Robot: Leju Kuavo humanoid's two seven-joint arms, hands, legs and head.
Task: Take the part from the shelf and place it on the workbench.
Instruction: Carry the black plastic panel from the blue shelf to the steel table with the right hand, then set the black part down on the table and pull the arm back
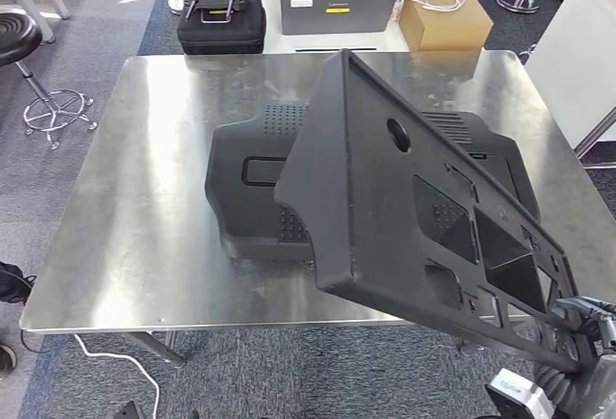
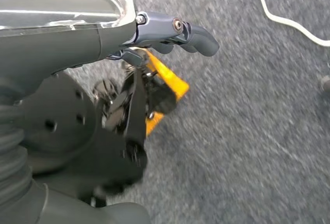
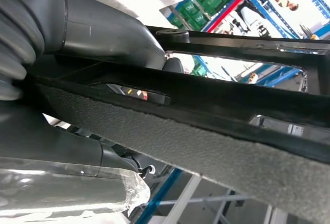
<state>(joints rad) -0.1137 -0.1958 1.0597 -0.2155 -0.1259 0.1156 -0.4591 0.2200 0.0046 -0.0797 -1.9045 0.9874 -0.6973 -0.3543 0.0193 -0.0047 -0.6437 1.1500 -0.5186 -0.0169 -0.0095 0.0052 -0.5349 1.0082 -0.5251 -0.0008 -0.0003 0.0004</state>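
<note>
A large black moulded part (image 1: 392,207) with cut-outs hangs tilted over the right half of the steel workbench (image 1: 145,197). My right hand (image 1: 584,327) grips its near lower corner, off the bench's front right edge. In the right wrist view the thumb and fingers of that hand (image 3: 97,33) clamp the part's felt-backed edge (image 3: 218,147). A second black part (image 1: 246,188) lies flat on the middle of the bench, partly hidden behind the held one. My left hand (image 2: 171,31) hangs over the grey carpet with its fingers stretched out, holding nothing.
Behind the bench, on a white table, stand a black case (image 1: 221,19) with a controller on top, a laptop (image 1: 342,0) with a person seated behind it, and a cardboard box (image 1: 445,16). A stool (image 1: 18,39) is at far left. A white cable (image 1: 123,361) runs across the floor.
</note>
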